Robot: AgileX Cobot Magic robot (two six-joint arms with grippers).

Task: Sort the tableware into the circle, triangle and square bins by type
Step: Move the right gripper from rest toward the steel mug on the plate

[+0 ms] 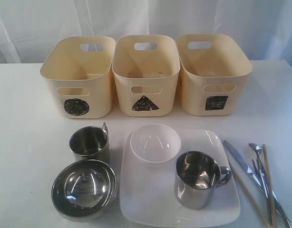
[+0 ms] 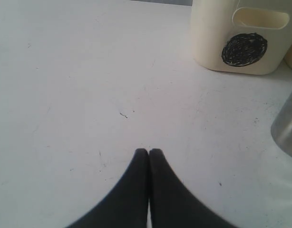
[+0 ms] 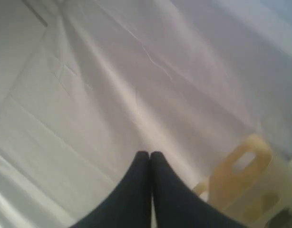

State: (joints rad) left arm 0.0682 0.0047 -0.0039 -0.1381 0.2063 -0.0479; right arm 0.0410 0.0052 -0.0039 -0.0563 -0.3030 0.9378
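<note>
Lowest in the exterior frame sit the steel bowl [image 1: 84,189] at lower left, the square plate [image 1: 146,202] at bottom centre, and the cutlery [image 1: 253,171] with chopsticks [image 1: 268,185] at lower right. One mug [image 1: 197,179] stands on the plate, with the white bowl [image 1: 155,144] resting on the plate's far edge. A second mug [image 1: 90,142] stands just behind the steel bowl. Farthest back are the circle bin [image 1: 77,78], triangle bin [image 1: 146,76] and square bin [image 1: 215,76], none showing anything inside.

My left gripper [image 2: 149,151] and right gripper [image 3: 149,153] both have their fingers pressed together and hold nothing. Neither shows in the exterior frame.

Judged step: the first pick, with nothing sorted yet. I should spread the fingers before descending, and take a mug by its rim, since polished steel may slip.

From my left gripper, over bare table [image 1: 22,142], a mug's edge and the circle bin lie ahead, well apart. My right gripper's view shows only cloth and a blurred bin corner, no tableware.
</note>
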